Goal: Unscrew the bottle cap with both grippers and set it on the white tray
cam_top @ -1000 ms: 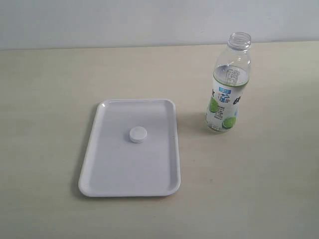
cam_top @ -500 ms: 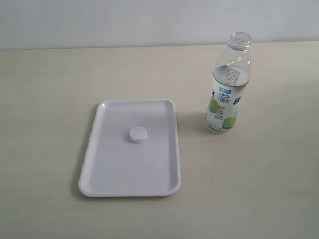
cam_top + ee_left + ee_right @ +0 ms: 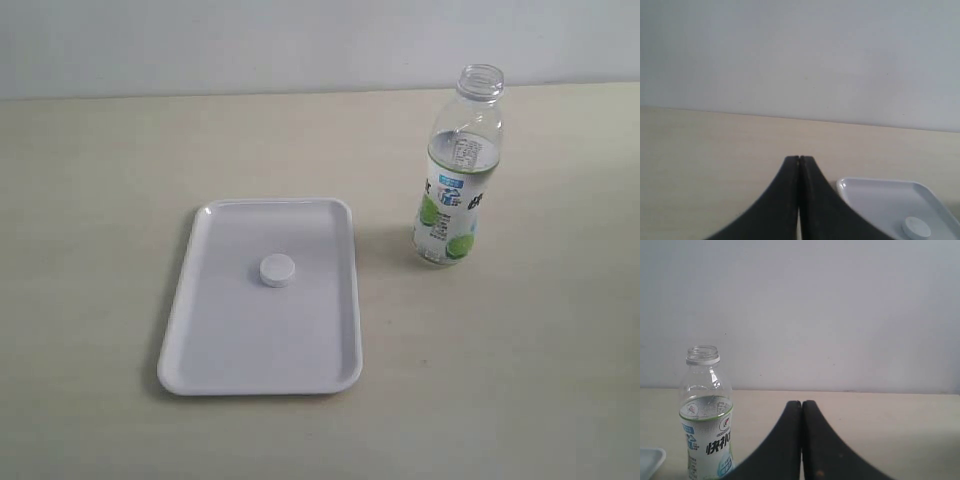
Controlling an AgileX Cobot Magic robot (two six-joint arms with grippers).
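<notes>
The left gripper (image 3: 799,159) has its two black fingers pressed flat together, tip against tip, with nothing between them. It hangs over the bare table (image 3: 90,200) and touches nothing. Its own camera sees a corner of the tray (image 3: 875,181) a little beyond the fingertips, with the cap (image 3: 916,227) lying on it. The right gripper (image 3: 801,402) is the same: both black fingers are closed on each other and it is empty, above the tabletop. Its camera sees the bottle (image 3: 706,415) standing upright further off, with its neck open and the threaded rim bare. In the exterior view, the cap rests flat on the tray floor, near the middle and slightly toward the far end, well clear of the raised rim on every side. The white tray lies flat on the pale beige table with its long sides running away from the camera. The bottle stands on the table to the right of the tray, near its far right corner but apart from it. Its label is white, green and blue with lime pictures. A plain pale wall (image 3: 300,40) rises behind the table.
</notes>
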